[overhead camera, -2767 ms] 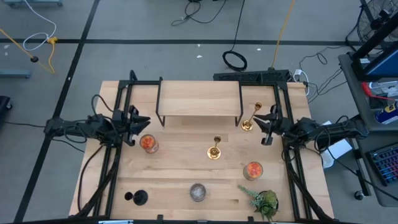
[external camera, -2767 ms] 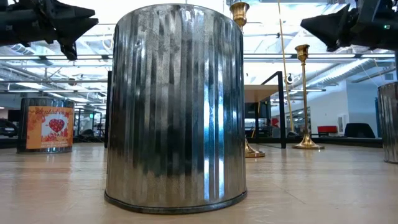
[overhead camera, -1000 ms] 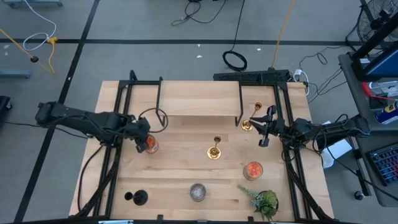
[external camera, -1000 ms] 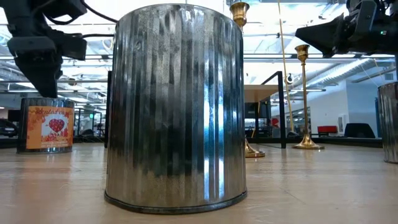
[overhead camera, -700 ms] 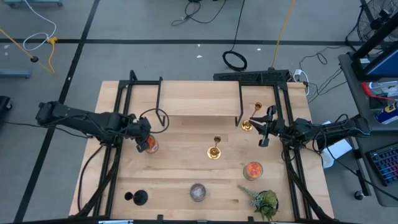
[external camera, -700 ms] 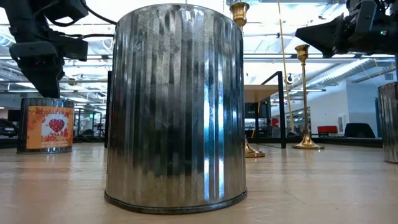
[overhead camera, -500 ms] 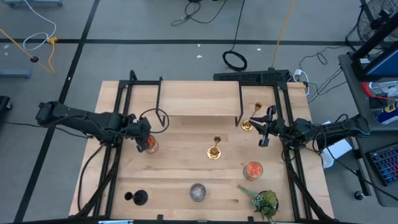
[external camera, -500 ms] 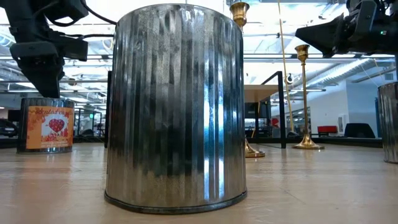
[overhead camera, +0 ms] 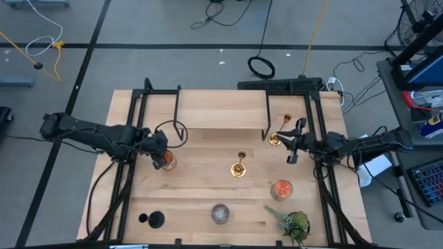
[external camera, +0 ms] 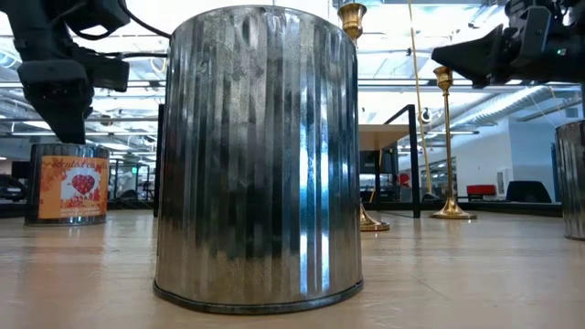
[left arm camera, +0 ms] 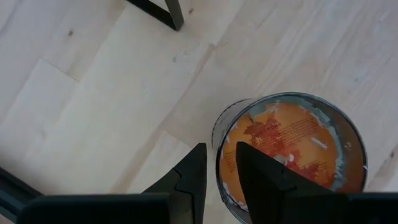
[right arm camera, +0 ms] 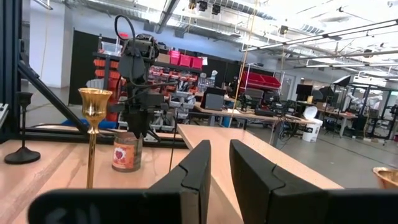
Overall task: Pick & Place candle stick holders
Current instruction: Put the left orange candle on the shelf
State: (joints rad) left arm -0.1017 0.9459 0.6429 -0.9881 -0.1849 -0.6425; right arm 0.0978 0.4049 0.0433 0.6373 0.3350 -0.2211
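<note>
Two gold candle stick holders stand upright on their round bases: one [overhead camera: 277, 137] by the riser's right leg, one [overhead camera: 239, 168] mid-table, which also shows in the right wrist view [right arm camera: 93, 112]. The black candle stick holder [overhead camera: 152, 220] stands near the front left. My left gripper [overhead camera: 158, 158] points down onto a glass jar with orange filling [overhead camera: 166, 162] and is part open astride its rim. My right gripper [overhead camera: 289, 144] is slightly open and empty, level in the air just right of the far gold holder [external camera: 448, 137]. My left gripper [left arm camera: 221, 171] comes from above, pointing down, at the orange jar's rim [left arm camera: 217, 146] on its left side. One finger is inside the jar and one outside, with the wall between them. The jar [external camera: 71, 187] stands upright on the table.
A wooden riser on black legs [overhead camera: 221, 114] stands at the back centre. A ribbed silver jar [overhead camera: 220, 213] stands at the front, filling the low view [external camera: 256, 155]. A second orange jar [overhead camera: 281, 189] and a small plant [overhead camera: 294, 223] stand at the front right.
</note>
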